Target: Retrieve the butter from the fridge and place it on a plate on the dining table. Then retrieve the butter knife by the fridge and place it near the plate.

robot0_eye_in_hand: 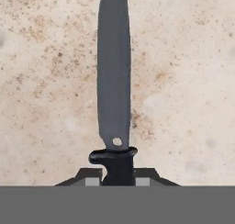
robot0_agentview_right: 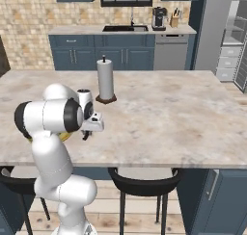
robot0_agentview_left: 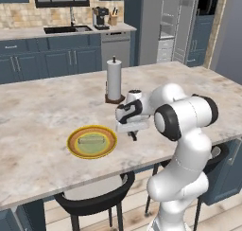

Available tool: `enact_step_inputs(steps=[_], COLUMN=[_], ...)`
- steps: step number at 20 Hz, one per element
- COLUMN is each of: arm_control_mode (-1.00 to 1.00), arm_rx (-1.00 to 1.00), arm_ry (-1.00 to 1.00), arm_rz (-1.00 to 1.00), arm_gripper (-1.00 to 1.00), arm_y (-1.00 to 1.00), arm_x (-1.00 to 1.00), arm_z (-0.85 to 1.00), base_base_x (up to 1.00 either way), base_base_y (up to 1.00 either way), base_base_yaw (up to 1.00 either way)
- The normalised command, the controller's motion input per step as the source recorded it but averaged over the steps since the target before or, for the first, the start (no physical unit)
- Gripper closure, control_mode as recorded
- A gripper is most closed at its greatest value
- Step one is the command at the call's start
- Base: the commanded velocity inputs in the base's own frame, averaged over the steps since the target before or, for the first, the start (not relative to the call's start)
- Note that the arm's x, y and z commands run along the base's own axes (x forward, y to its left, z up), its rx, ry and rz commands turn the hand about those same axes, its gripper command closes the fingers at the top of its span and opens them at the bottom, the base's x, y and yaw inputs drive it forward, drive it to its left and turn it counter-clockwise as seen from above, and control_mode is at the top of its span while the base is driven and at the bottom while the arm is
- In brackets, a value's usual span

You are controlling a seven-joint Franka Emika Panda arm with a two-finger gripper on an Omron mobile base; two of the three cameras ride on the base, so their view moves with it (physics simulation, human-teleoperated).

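Observation:
In the hand view my gripper (robot0_eye_in_hand: 118, 178) is shut on the handle of the slim dark butter knife (robot0_eye_in_hand: 113, 81), and the blade runs straight ahead over the beige marbled top. I cannot tell whether it touches the stone. On the dining table (robot0_agentview_left: 42, 116), the gripper (robot0_agentview_left: 133, 133) hangs low just right of the yellow-rimmed plate (robot0_agentview_left: 74, 148). The pale butter (robot0_agentview_left: 92, 140) stick lies in the plate's green centre. From the right base view the gripper (robot0_agentview_right: 87, 132) sits beside my white forearm, which hides most of the plate. The grey fridge (robot0_agentview_left: 152, 22) stands at the back.
A paper towel roll (robot0_agentview_left: 114, 79) on a dark stand rises just behind the gripper. Black round stools (robot0_agentview_left: 97, 197) are tucked under the table's near edge. Far counters carry a sink, a coffee machine (robot0_agentview_left: 100, 18) and a knife block. The fridge (robot0_agentview_right: 212, 27) door stands open.

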Motion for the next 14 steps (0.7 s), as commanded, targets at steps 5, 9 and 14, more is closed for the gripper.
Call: enact_step_inputs(steps=[5, 9, 14], arm_control_mode=[-1.00, -1.00, -1.00], arm_rx=[0.00, 0.00, 0.00], arm_ry=[0.06, 0.02, 0.00], arm_rz=[0.00, 0.00, 0.00], arm_gripper=[1.00, 1.00, 1.00], arm_y=[0.03, 0.00, 0.03], arm_x=[0.19, 0.08, 0.00], arm_z=[-0.31, -0.35, -0.29], base_base_x=[0.00, 0.00, 0.00], base_base_y=[0.00, 0.00, 0.00], base_base_yaw=[0.00, 0.00, 0.00])
